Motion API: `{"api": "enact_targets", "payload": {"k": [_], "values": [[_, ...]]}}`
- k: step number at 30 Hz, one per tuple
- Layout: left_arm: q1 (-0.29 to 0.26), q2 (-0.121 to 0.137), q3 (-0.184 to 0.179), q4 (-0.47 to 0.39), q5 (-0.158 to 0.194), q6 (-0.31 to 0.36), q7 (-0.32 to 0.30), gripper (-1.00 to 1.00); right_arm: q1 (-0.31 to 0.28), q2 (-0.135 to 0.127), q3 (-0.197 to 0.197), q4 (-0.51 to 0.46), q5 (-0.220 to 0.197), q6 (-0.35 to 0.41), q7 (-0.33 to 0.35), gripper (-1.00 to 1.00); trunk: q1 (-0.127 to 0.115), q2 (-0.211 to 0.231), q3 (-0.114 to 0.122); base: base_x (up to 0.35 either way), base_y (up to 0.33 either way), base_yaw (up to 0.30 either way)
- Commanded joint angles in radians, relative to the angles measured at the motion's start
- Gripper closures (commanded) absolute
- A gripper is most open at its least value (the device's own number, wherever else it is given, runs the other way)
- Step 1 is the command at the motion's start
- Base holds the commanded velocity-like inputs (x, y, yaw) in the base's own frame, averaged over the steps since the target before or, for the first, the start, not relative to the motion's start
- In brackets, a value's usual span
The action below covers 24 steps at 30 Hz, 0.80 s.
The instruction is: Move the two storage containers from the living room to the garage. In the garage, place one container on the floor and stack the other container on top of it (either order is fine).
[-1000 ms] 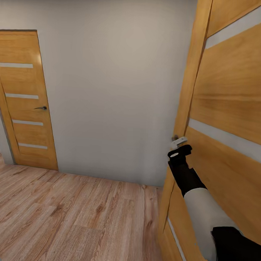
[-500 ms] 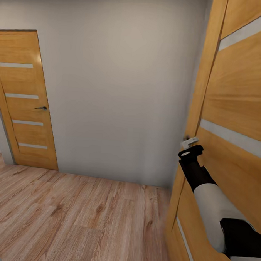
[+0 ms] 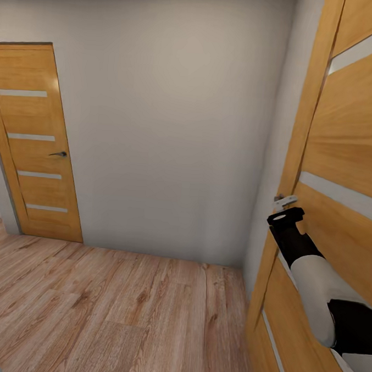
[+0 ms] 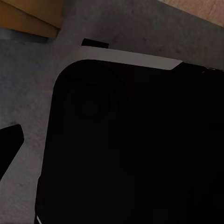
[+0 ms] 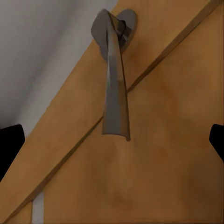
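right gripper [image 3: 286,213]: at 3 o'clock, fingers spread, just below the door handle [image 3: 284,201]
near door [image 3: 347,157]: ajar
far door [image 3: 34,143]: 9 o'clock, closed

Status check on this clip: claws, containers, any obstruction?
Right claw open at the door handle, nothing held. Left claw's state unreadable. No container in hand. Wooden door stands ajar ahead on the right.

I find no readable text, label, brand, number or sign here: the near wooden door [image 3: 341,162], its handle [image 5: 114,74] and the far door [image 3: 37,144] carry no lettering.
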Motion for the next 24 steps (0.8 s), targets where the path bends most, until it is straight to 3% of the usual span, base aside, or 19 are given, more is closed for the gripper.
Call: {"api": "enact_targets", "payload": {"k": [1, 16, 24], "values": [[0.000, 0.000, 0.000, -0.001, 0.006, -0.002, 0.000, -1.00, -0.001, -0.003, -0.003, 0.000, 0.013, 0.005, -0.002, -1.00, 0.000, -0.001, -0.001, 0.000, 0.000, 0.000], [0.000, 0.000, 0.000, 0.000, 0.006, -0.002, 0.000, -1.00, -0.002, -0.044, -0.003, 0.002, 0.009, 0.003, -0.002, -1.00, 0.000, -0.001, -0.001, 0.000, 0.000, 0.000], [0.000, 0.000, 0.000, 0.000, 0.006, -0.002, 0.000, -1.00, -0.002, -0.048, -0.003, 0.002, 0.008, 0.003, -0.002, -1.00, 0.000, -0.001, -0.001, 0.000, 0.000, 0.000]]}}
